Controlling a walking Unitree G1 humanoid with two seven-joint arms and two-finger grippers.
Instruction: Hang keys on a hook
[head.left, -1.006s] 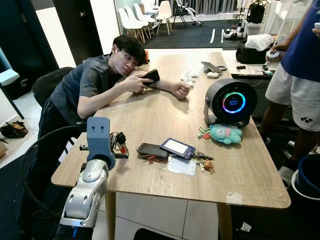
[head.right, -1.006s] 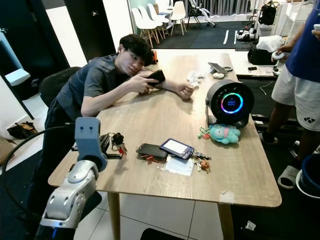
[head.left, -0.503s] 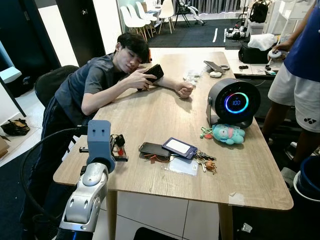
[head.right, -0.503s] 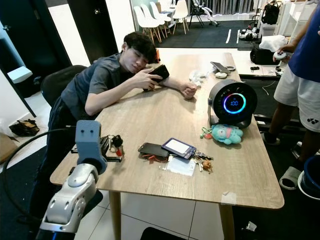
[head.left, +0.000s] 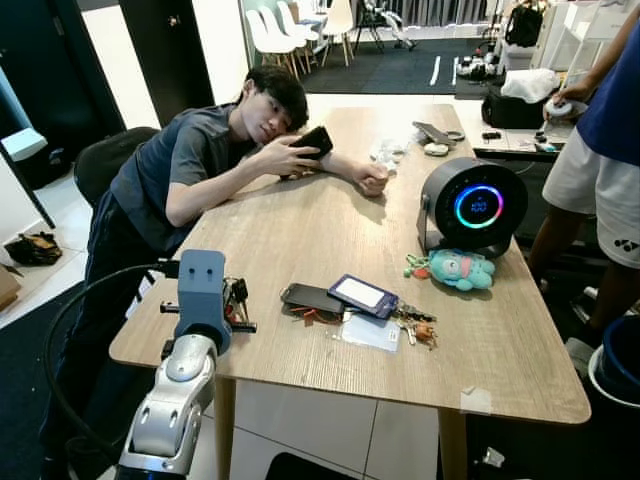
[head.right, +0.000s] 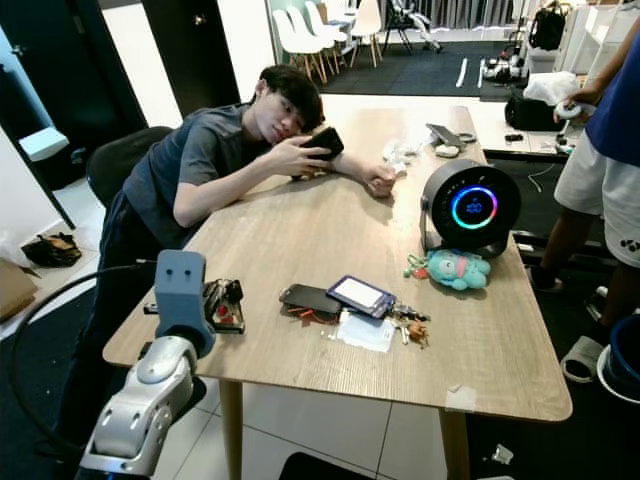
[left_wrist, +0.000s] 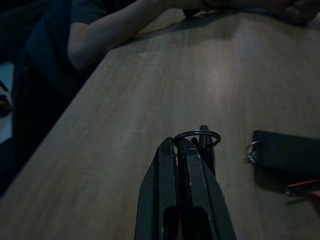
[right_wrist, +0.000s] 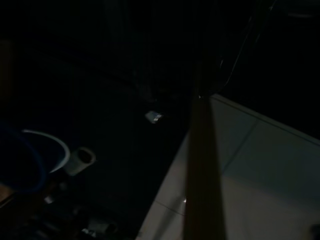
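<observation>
Now, at the far left, a seated person (head.left: 190, 165) is seen slumped over the long side of the wooden table (head.left: 300, 225), a black phone (head.left: 315, 141) held up in one hand. Nearer the table's front-left corner the left gripper (left_wrist: 186, 148) is raised above the tabletop, its two black fingers pressed together and clamped on a bunch of keys (head.right: 224, 303) (the metal ring is seen poking out past the fingertips in the left wrist view). Moving along, a dark pouch (head.left: 310, 298) lies flat beside a blue-edged card holder (head.left: 363, 296), with a clear plastic sleeve (head.left: 368, 332) and a second bunch of keys (head.left: 415, 327) touching them. Further right, a teal plush toy (head.left: 460, 270) rests against the base of a round black fan (head.left: 472, 207) with a glowing ring. At the right edge a standing person in white shorts (head.left: 590, 180) is seen. Of the right gripper, whether clenched or released cannot be told; its wrist view is very dark.
</observation>
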